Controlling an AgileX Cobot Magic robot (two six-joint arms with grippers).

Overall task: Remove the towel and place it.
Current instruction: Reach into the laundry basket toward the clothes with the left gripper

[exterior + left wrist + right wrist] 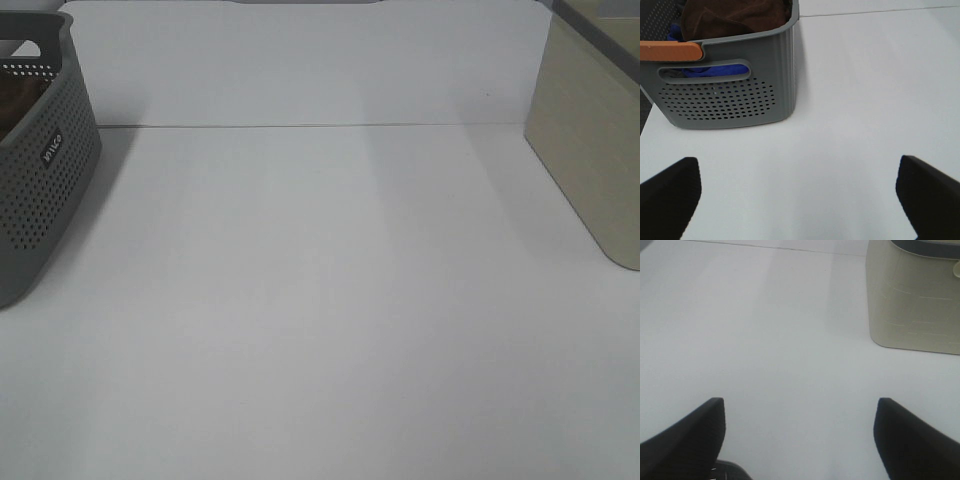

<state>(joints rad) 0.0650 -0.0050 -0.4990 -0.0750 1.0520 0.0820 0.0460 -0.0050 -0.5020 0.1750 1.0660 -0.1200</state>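
Observation:
The maroon towel lies bunched inside the grey perforated basket, on top of a blue cloth. In the exterior high view the basket stands at the table's left edge, with a sliver of the towel showing over its rim. My left gripper is open and empty, over the bare table a short way from the basket. My right gripper is open and empty over the table, near a beige bin. Neither gripper shows in the exterior high view.
A beige bin with a dark rim stands at the table's right edge. An orange handle lies along the basket's rim. The white table stretches between basket and bin, with a seam line across its far part.

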